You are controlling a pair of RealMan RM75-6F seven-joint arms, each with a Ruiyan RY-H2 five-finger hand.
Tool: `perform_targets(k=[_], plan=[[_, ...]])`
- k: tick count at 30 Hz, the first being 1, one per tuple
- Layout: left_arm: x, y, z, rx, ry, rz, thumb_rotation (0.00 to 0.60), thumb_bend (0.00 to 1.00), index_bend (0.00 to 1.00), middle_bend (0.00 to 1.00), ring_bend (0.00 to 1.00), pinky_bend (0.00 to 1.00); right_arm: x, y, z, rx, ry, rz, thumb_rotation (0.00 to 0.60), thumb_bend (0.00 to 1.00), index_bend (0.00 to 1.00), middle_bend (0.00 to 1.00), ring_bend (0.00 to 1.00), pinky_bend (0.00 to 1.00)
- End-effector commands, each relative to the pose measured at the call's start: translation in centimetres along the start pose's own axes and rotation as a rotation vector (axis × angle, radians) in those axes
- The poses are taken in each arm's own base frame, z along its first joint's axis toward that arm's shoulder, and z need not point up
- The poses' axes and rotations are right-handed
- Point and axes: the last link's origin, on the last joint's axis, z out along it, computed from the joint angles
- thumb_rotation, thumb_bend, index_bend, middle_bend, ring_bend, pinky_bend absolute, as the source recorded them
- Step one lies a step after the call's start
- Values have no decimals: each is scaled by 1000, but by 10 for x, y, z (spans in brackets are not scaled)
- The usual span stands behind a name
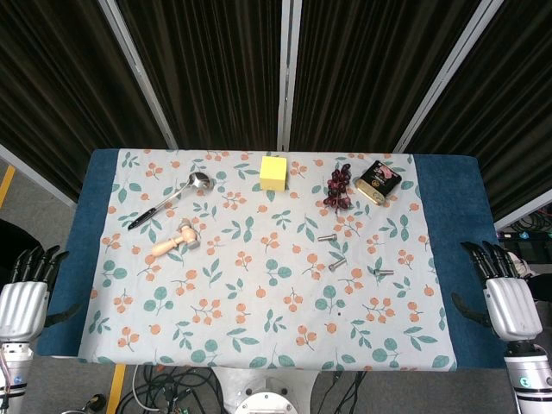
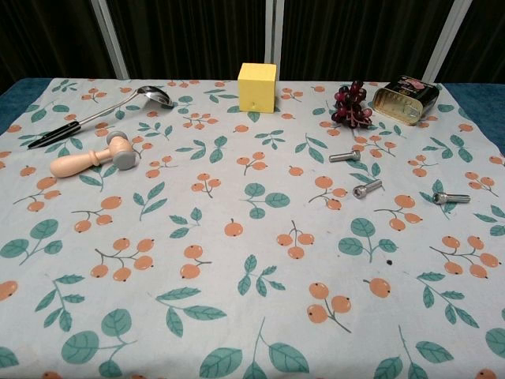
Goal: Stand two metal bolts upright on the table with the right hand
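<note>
From the head camera, my right hand point(image 1: 509, 302) waits off the table's right edge, fingers apart and holding nothing; my left hand point(image 1: 21, 302) does likewise at the left. Three bolts lie flat on the cloth point(image 1: 259, 293) — one point(image 1: 327, 237), another point(image 1: 337, 265), a third point(image 1: 384, 272).

At chest height no hand shows; the bolts point(image 2: 344, 156), point(image 2: 367, 189), point(image 2: 450, 197) lie on their sides. I reckon they could roll away from my fingers — and a soft, wrinkled cloth may topple one after I stand it.

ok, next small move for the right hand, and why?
Probably reach the right hand toward the nearest bolt. All three bolts lie flat on the cloth, none upright, and both hands sit open at the table edges, holding nothing.
</note>
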Motion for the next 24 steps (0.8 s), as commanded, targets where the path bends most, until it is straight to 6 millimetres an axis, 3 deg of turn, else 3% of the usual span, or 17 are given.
perform_targets(k=[1, 13, 17, 24], plan=[[0, 0, 0, -2, -1, 1, 600, 0, 158, 87, 0, 0, -1, 1, -2, -4, 1, 1, 600, 207, 82, 121, 0, 0], [0, 0, -1, 2, -2, -1, 600, 0, 158, 87, 0, 0, -5, -5, 6, 35, -27, 1, 600, 207, 81, 132, 0, 0], [0, 0, -1, 2, -3, -2, 600, 0, 158, 87, 0, 0, -12, -21, 34, 116, -77, -22, 600, 212, 85, 156, 0, 1], [1, -2, -3, 8, 0, -10, 600, 0, 158, 87, 0, 0, -43, -69, 106, 229, -138, -104, 600, 229, 226, 230, 0, 30]])
